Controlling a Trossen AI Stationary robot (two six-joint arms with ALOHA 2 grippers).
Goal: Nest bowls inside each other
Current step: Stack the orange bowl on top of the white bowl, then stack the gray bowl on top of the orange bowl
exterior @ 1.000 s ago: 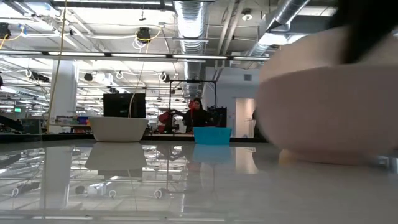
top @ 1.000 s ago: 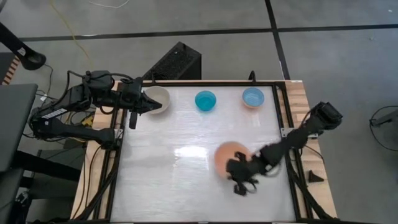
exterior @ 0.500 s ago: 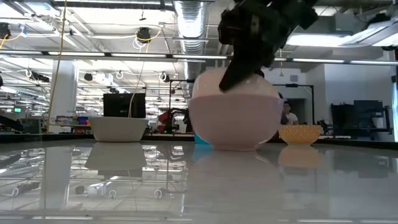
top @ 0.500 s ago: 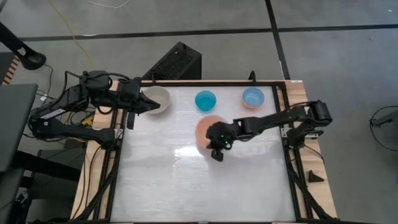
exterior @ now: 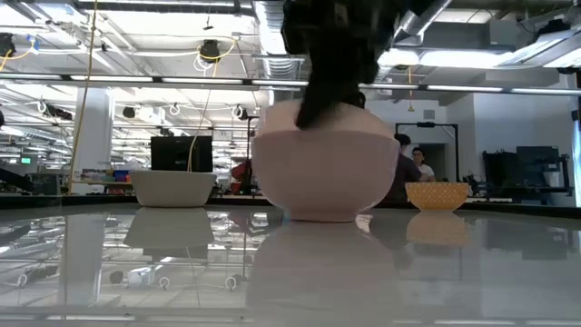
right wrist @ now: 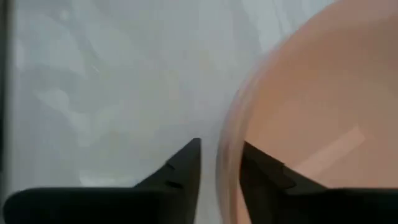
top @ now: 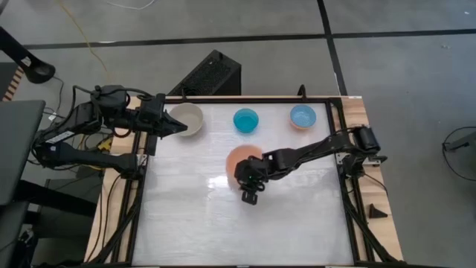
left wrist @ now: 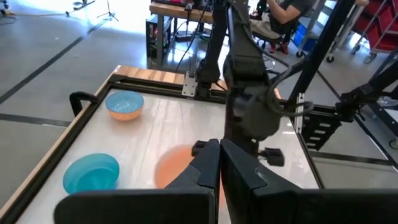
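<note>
progress: nothing nested yet, four bowls seen apart | right gripper (right wrist: pixel 217 163): part open, pink bowl (top: pixel 239 159) rim between jaws | left gripper (left wrist: pixel 219 163): shut, empty

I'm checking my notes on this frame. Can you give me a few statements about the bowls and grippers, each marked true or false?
1. The pink bowl stands upright on the table. True.
2. The right gripper has its fingers either side of the pink bowl's rim. True.
3. The teal bowl sits inside the pink bowl. False: it stands apart, on its own.
4. The left gripper is wide open. False: it is shut, beside the white bowl.
</note>
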